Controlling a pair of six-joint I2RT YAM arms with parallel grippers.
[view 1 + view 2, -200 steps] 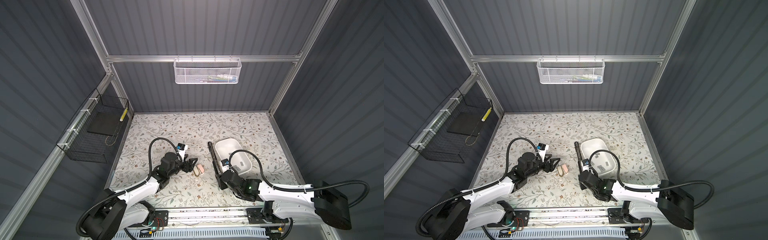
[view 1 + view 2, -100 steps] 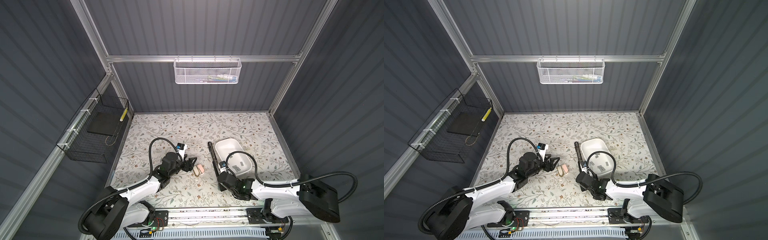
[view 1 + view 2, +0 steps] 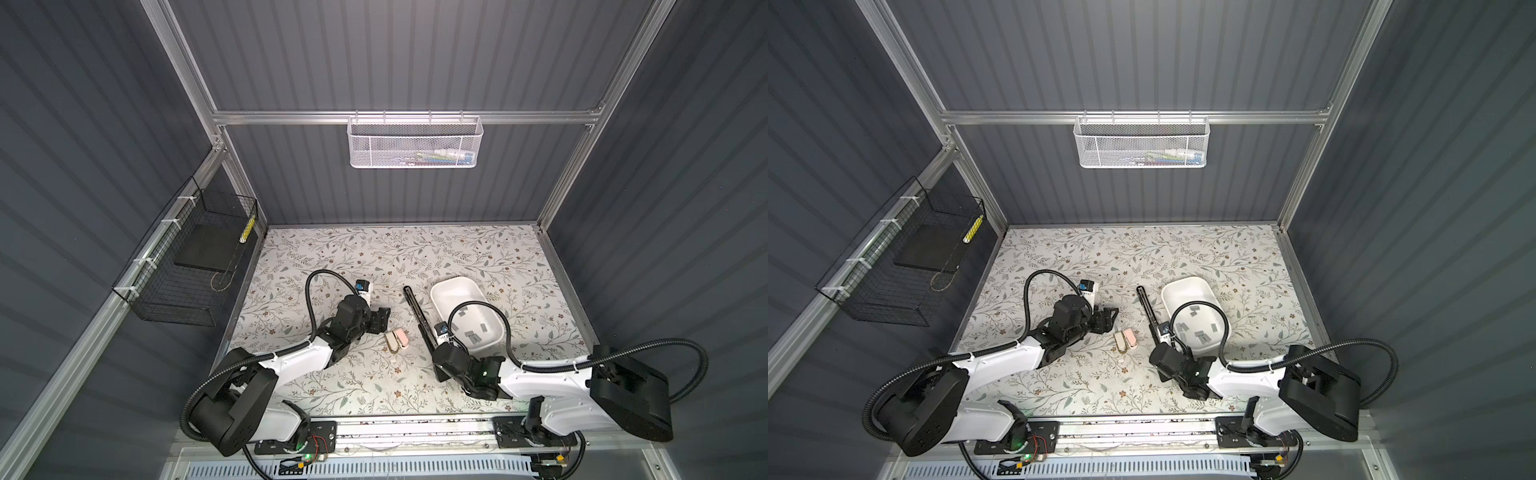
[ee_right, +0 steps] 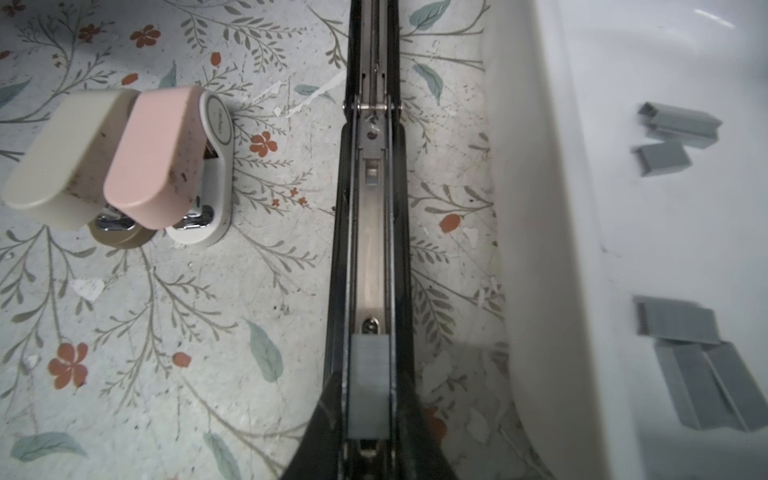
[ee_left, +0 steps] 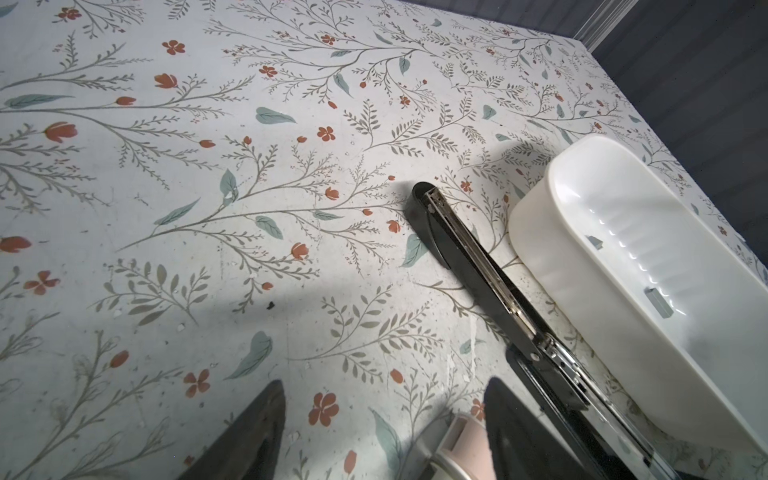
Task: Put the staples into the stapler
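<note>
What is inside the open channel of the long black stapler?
One short grey staple strip lies in the long black stapler channel, at the right hand. Beyond it the channel shows bare metal. The end under the hand is hidden.

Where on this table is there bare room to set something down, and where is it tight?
Bare: the far strip of the table between back wall and white tray; the near patch between left arm and right arm. Crowded: the middle, where the two small staplers, black stapler and tray sit close.
</note>
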